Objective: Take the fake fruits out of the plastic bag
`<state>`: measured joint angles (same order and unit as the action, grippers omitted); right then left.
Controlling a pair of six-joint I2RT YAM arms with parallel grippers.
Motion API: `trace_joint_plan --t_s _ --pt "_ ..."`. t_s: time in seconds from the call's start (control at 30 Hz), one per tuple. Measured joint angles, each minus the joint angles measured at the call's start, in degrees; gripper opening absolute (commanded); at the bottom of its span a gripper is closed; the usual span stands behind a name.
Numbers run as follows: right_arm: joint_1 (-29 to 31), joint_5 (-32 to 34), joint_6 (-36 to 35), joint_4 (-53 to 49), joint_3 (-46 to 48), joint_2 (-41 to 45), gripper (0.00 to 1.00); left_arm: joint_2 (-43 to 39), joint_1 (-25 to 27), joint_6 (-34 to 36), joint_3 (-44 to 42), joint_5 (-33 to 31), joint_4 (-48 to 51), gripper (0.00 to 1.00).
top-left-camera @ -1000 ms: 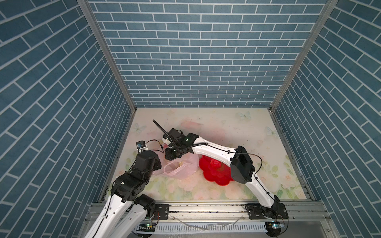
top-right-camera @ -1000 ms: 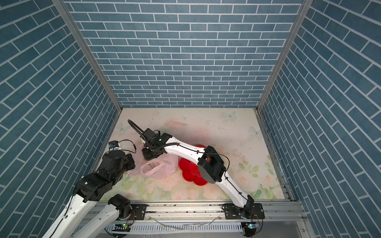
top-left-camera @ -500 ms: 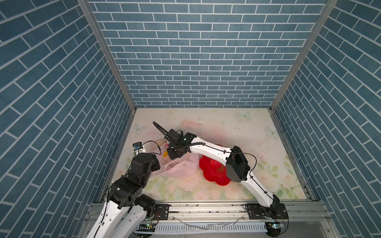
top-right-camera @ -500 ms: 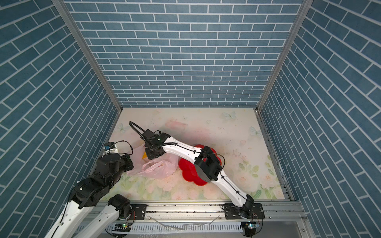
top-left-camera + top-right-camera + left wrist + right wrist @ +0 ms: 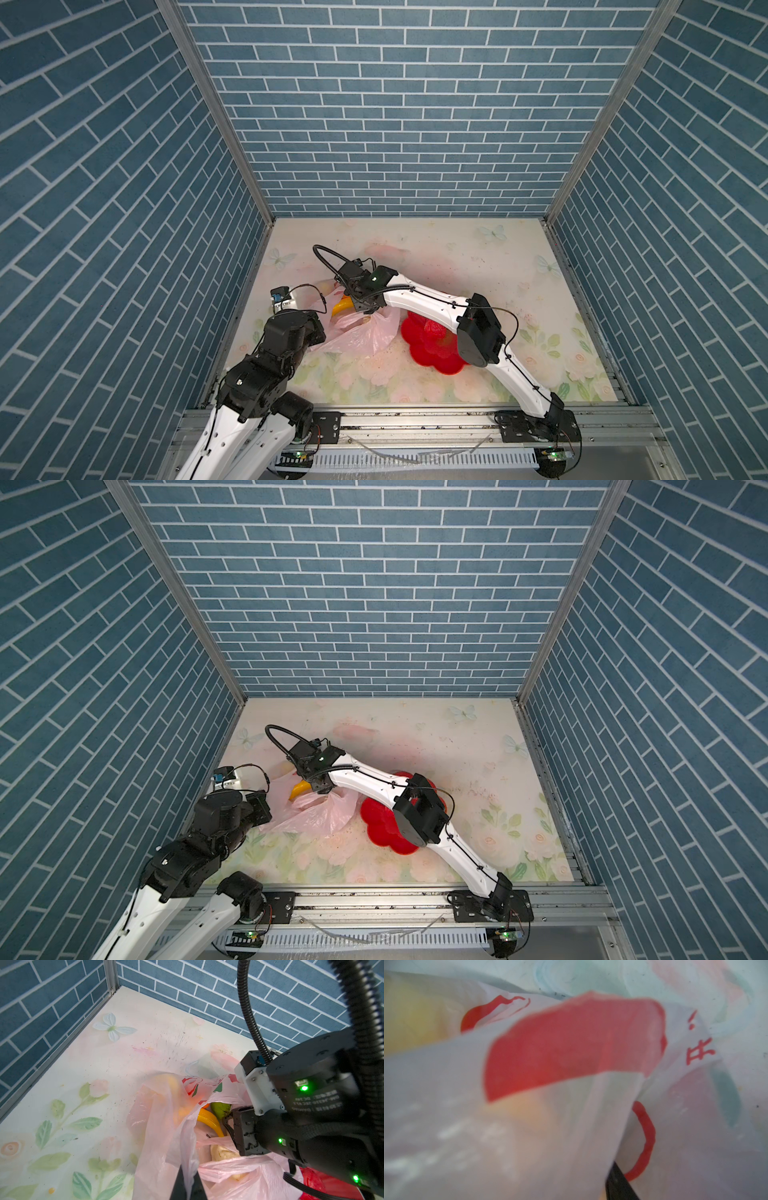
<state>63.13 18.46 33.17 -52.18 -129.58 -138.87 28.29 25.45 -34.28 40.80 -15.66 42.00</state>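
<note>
Your L gripper [image 5: 188, 1176] is clamped shut on the plastic bag [image 5: 162, 1126]. In the L wrist view its two dark fingers [image 5: 178, 1184] meet w/ a fold of pink film pinched btwn them, at the rim of the bag's mouth.

In both top views the bag [image 5: 365, 336] [image 5: 320, 818] lies crumpled on the near-left part of the floral table [image 5: 478, 266]. Its right edge sits up against the red dish [image 5: 428, 357].

Your R gripper [image 5: 360, 306] reaches across the middle and points down into the bag's mouth. Its jaws are at least partly open, but you can't tell how wide they stand or whether they're moving. The R wrist view is mostly blurred film w/ red print close to the lens, and only one dark finger [image 5: 618, 1184] shows at the frame edge. The tips are hidden in the other views.

Fruits, from the L wrist view:
- The banana [image 5: 209, 1121] is yellow and curved and lies in the open mouth, just beside the R gripper. In both top views it shows uncovered at the mouth.
- The green fruit [image 5: 221, 1108] is right next to the banana, partly under the printed film.
- The cream bumpy fruit [image 5: 222, 1153] is in the mouth too, partly under film, close by the R gripper body.
- An orange-ish fruit [image 5: 180, 1109] shows only as a blur through the film.
</note>
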Motion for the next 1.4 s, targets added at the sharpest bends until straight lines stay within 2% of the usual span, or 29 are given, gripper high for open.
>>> trace_joint_plan --t_s 0.23,0.4,0.5,0.83,1.1,1.4 --pt "-2.2 0.6 -0.7 2.6 2.9 1.0 0.43 -0.1 0.0 0.0 0.0 0.3 -0.2 0.06" --pt "-2.8 -3.4 -3.7 11.8 12.3 5.2 0.46 -0.1 0.0 0.0 0.0 -0.2 -0.3 0.06" --pt "-2.6 -6.1 -5.3 16.0 14.1 6.3 0.47 -0.1 0.0 0.0 0.0 -0.6 -0.5 0.06" --pt "-1.5 -11.5 -9.4 23.9 14.2 6.8 0.54 -0.2 0.0 0.1 0.0 -2.9 -3.7 0.06" --pt "-1.4 -12.5 -11.1 26.5 13.1 5.6 0.70 -0.3 0.0 0.6 0.0 -3.0 -5.9 0.07" --pt "-1.9 -13.5 -11.1 30.5 10.8 1.7 0.73 -2.0 0.0 1.3 -1.4 -1.3 -6.8 0.07"
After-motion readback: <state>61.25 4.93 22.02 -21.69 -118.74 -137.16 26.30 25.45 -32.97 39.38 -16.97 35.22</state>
